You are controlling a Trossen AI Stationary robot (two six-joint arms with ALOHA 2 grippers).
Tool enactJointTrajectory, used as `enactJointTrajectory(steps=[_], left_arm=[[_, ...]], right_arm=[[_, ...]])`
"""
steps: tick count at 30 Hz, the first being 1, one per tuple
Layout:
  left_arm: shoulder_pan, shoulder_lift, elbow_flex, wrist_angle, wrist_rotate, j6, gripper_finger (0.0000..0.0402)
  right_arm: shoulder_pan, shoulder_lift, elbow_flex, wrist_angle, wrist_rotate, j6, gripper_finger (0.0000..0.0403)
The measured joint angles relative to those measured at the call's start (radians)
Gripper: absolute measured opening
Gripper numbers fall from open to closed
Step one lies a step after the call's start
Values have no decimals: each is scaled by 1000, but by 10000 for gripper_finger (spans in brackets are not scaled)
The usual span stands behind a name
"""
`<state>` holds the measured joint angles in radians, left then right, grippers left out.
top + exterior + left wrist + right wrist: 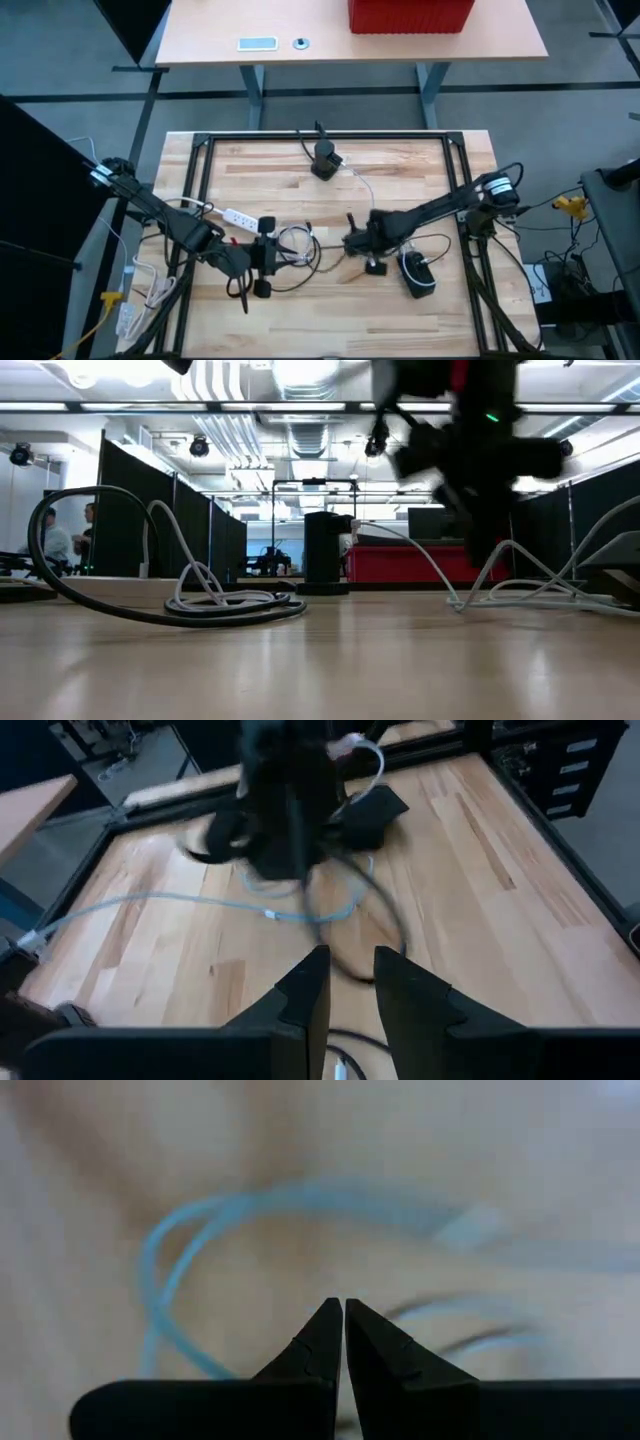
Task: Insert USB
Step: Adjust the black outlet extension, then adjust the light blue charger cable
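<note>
**White USB cable coiled mid-table between two arms**

A white USB cable (296, 243) lies looped on the wooden table (400, 165) near its centre. Just beside the coil on the left, the left gripper (268, 258) has its fingers narrowly parted, a small gap between them, with white cable at their base. On the other side, the right gripper (352, 240) has its fingertips pressed together, holding nothing visible. A white power strip (240, 217) sits near the left arm.

A red bin (411, 15) sits on the far desk (200, 40) — well beyond both grippers. A white power strip (240, 216) lies just beside the left gripper (262, 255) — on the worktop (400, 175).
</note>
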<state>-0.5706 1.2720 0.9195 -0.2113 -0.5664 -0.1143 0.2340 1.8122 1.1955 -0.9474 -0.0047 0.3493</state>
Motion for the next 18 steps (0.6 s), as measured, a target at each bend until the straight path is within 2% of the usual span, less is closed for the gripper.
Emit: enactJointTrajectory(steps=[3,5,13,18], left_arm=[[0,0,0,-16,1,-4,70],[0,0,0,-17,1,-3,70],[1,0,0,-6,-1,23,70],[1,0,0,-6,-1,19,70]], right_arm=[[28,1,-47,-57,-109,39,2],[50,-16,-57,-107,-107,75,2],[67,-147,-74,57,-22,136,2],[63,-111,-117,118,-56,98,1]])
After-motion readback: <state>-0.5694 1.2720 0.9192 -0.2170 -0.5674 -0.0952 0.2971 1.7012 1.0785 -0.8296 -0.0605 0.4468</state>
